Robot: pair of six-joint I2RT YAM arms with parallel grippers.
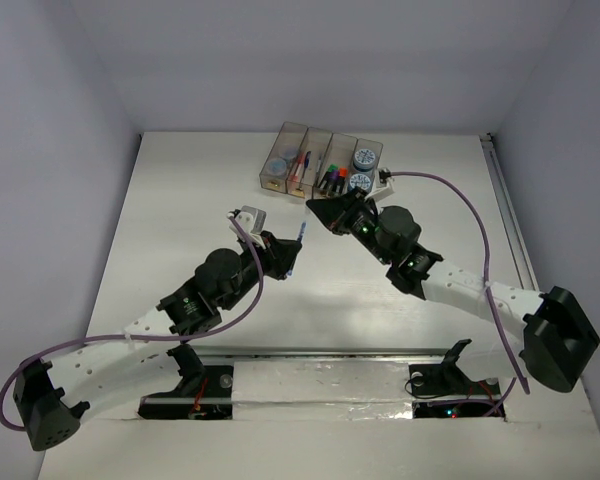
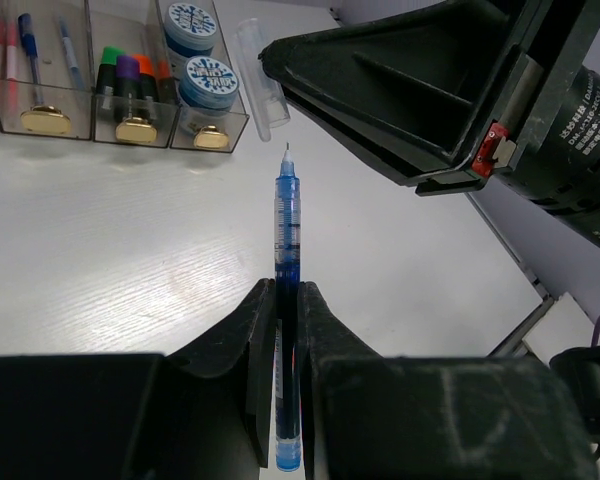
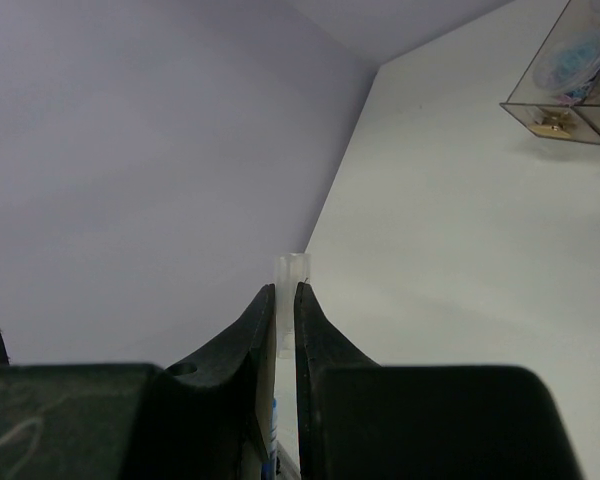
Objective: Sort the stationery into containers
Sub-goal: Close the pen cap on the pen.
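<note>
Blue pen (image 2: 287,215) pinched in my left end effector (image 2: 287,288), clear cap (image 3: 290,265) in my right end effector (image 3: 284,290); slight misalignment could jam capping.

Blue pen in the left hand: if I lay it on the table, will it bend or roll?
Probably stiff: the blue pen juts straight from the left hand without sagging. Its round, smooth barrel would likely roll on the flat table. The uncapped fine tip looks fragile.
</note>
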